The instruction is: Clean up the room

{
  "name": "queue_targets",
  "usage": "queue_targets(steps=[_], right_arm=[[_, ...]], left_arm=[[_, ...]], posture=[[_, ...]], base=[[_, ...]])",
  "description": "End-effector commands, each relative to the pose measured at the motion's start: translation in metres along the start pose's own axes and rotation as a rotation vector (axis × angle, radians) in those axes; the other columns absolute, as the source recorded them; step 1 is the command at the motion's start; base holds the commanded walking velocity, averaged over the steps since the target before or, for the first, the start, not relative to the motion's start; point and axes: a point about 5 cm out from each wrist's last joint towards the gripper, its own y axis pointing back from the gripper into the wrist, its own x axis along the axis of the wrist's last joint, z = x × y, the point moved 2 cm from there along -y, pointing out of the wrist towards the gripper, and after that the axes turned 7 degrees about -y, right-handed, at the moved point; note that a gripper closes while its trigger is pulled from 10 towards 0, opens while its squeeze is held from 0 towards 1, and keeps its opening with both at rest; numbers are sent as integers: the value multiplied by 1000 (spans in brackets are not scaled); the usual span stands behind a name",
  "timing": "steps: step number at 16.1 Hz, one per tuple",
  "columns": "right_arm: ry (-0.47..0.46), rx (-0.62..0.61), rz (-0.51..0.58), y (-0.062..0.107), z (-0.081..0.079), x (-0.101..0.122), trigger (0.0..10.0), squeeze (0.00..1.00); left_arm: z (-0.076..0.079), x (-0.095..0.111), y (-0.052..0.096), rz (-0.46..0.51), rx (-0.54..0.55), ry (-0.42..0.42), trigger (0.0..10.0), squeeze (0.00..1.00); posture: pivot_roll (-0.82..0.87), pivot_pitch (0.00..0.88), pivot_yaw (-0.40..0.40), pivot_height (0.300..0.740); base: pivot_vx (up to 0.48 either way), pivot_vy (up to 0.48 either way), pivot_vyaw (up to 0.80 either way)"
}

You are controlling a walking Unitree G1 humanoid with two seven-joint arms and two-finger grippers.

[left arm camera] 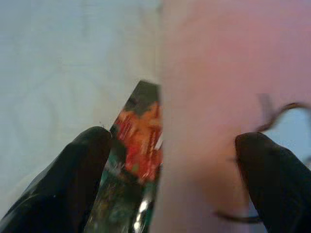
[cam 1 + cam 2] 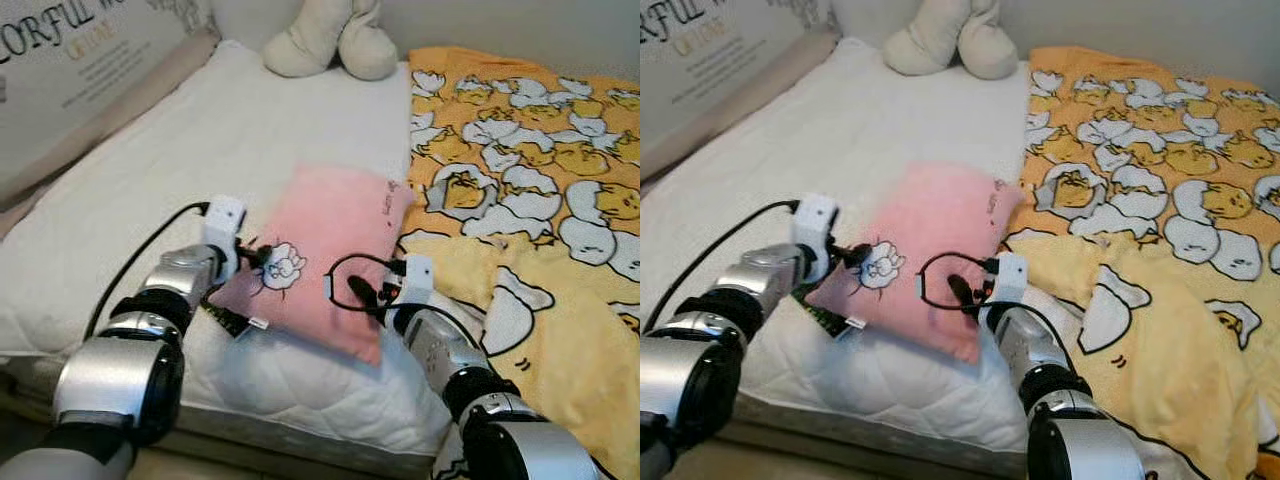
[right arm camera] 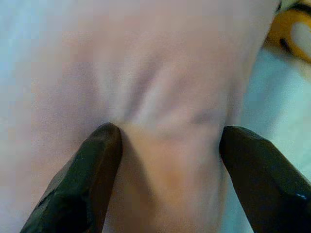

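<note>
1. Pillow [image 2: 335, 255], pink, lies on the bed [image 2: 150, 180] near its front edge.
2. Left gripper: jaws apart, straddling its corner; right gripper: closed on its edge, gripping it.
3. Likely soft and light; pinch opposite corners.

A bed with a white quilted mattress [image 2: 150, 190] takes up most of the scene. Over its right half lies a yellow blanket [image 2: 540, 200] printed with cartoon egg figures — rumpled near the foot. A cream plush toy [image 2: 330, 40] sits at the head, against a pale wall [image 2: 520, 25]. Along the left stands a lettered cushion [image 2: 70, 60] — partly cropped.
</note>
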Motion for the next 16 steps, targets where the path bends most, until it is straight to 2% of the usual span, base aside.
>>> queue_targets(steps=[1, 2, 3, 4, 5, 7, 10, 13, 16], right_arm=[[4, -18, -43, 0, 0, -10, 10000, 0], [-12, -28, -63, 0, 1, -15, 10000, 0], [-19, -41, -77, 1, 3, -18, 0, 0], [-10, -51, -91, 2, 5, -20, 0, 0], [-12, -55, -85, 2, 7, -19, 0, 0], [-9, -57, -63, 2, 8, -13, 0, 0], [-30, -68, -53, 3, 11, -12, 0, 0], [-48, -112, -63, 8, 24, -17, 0, 0], [-54, -134, -69, 10, 29, -19, 0, 0]], left_arm=[[4, -21, 0, -64, -10, 73, 10000, 0], [13, -39, 0, -109, -38, 150, 10000, 0], [26, -53, -2, -123, -71, 227, 6745, 0], [37, -59, -3, -133, -101, 242, 0, 0], [42, -60, -5, -133, -93, 247, 0, 0], [47, -55, -7, -111, -99, 204, 0, 0], [49, -48, -9, -84, -87, 215, 0, 0], [54, -47, -11, -81, -96, 204, 0, 0], [60, -45, -12, -76, -112, 146, 0, 0]], posture=[[151, 96, -4, 740], [155, 97, -8, 740], [156, 106, -18, 740], [155, 106, -18, 740], [141, 111, -17, 740], [119, 115, -10, 740], [114, 115, -4, 740], [108, 99, 7, 740], [102, 59, 17, 740]], base=[[0, 0, 0], [0, 0, 0], [0, 0, 0], [0, 0, 0], [0, 0, 0], [0, 0, 0], [0, 0, 0], [0, 0, 0], [0, 0, 0]])
